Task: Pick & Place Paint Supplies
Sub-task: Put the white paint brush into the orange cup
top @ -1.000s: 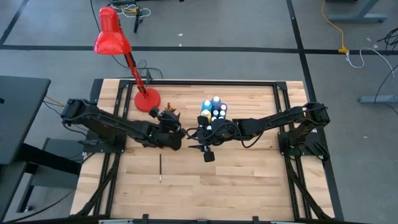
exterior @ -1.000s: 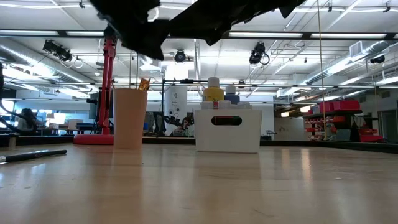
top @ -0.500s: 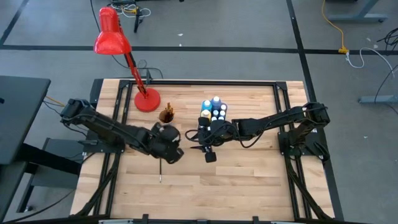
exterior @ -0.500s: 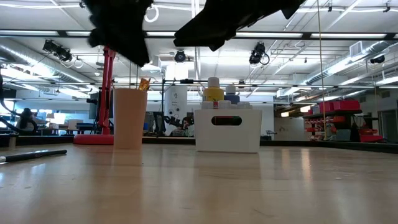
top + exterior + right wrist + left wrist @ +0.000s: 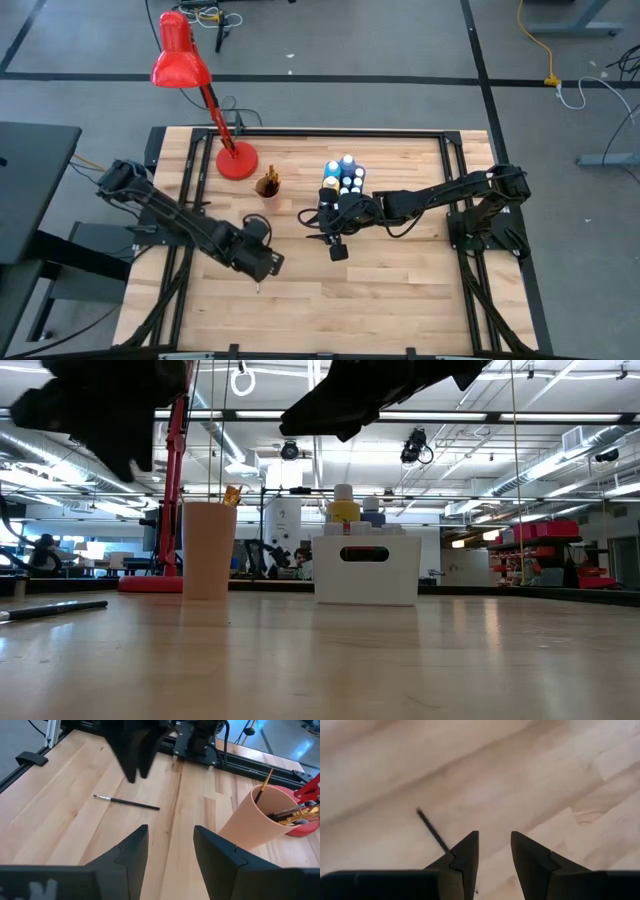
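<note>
1 loose brush (image 5: pixel 127 802) lies flat on the table (image 5: pixel 400 290), under the left gripper (image 5: pixel 493 851), jaws apart, empty. Looks light, thin, stiff, likely rolls; pinch mid-handle. Right gripper (image 5: pixel 168 845) open, near the bottles (image 5: pixel 343 176).

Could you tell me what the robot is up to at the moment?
It is tidying paint supplies. The left gripper, open and empty, hovers over a loose paintbrush lying on the wooden table, apparently lining up to pick it up. Other brushes already stand in the tan cup, and white-capped paint bottles sit in the white bin. The right gripper, also open and empty, waits above the table near the bin.
</note>
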Controlling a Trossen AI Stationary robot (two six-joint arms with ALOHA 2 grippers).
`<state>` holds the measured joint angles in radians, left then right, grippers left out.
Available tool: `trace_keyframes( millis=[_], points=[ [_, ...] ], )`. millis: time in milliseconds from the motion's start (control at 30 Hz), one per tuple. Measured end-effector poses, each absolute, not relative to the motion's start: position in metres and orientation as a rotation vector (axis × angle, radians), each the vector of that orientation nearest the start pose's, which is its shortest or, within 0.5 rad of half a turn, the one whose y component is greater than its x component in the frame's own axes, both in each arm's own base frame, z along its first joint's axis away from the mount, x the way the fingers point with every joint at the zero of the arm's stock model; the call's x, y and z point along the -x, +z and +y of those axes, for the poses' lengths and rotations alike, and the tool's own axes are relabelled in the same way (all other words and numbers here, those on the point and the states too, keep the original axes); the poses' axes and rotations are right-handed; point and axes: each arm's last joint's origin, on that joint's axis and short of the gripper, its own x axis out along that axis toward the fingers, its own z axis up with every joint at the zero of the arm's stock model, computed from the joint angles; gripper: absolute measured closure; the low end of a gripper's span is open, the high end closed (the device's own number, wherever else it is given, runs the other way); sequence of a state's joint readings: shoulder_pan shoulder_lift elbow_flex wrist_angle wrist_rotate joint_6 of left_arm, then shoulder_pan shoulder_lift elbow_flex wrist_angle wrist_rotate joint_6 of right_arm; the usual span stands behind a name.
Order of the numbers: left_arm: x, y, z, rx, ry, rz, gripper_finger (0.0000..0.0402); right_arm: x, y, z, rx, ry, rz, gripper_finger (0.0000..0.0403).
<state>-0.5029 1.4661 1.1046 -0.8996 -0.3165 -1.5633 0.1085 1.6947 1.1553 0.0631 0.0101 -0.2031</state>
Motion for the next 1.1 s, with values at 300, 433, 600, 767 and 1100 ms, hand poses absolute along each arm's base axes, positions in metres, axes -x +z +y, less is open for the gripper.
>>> trace_keyframes(
  millis=[300, 433, 600, 767, 1100],
  points=[
    [-0.245, 0.195, -0.157, 0.963, 0.835, 1.232, 0.0278, -0.377, 0.247, 0.041, 0.228, 0.145, 0.466, 0.0241],
    [-0.247, 0.174, -0.168, 0.98, 0.883, 1.332, 0.0278, -0.377, 0.247, 0.041, 0.228, 0.145, 0.467, 0.0241],
    [-0.254, 0.164, -0.175, 1.011, 0.848, 1.338, 0.0278, -0.377, 0.247, 0.041, 0.228, 0.145, 0.463, 0.0241],
    [-0.255, 0.165, -0.179, 1.069, 0.867, 1.265, 0.0278, -0.377, 0.247, 0.041, 0.228, 0.145, 0.462, 0.0241],
    [-0.247, 0.147, -0.183, 1.175, 0.854, 1.268, 0.0278, -0.377, 0.247, 0.041, 0.228, 0.145, 0.462, 0.0241]
  ],
)
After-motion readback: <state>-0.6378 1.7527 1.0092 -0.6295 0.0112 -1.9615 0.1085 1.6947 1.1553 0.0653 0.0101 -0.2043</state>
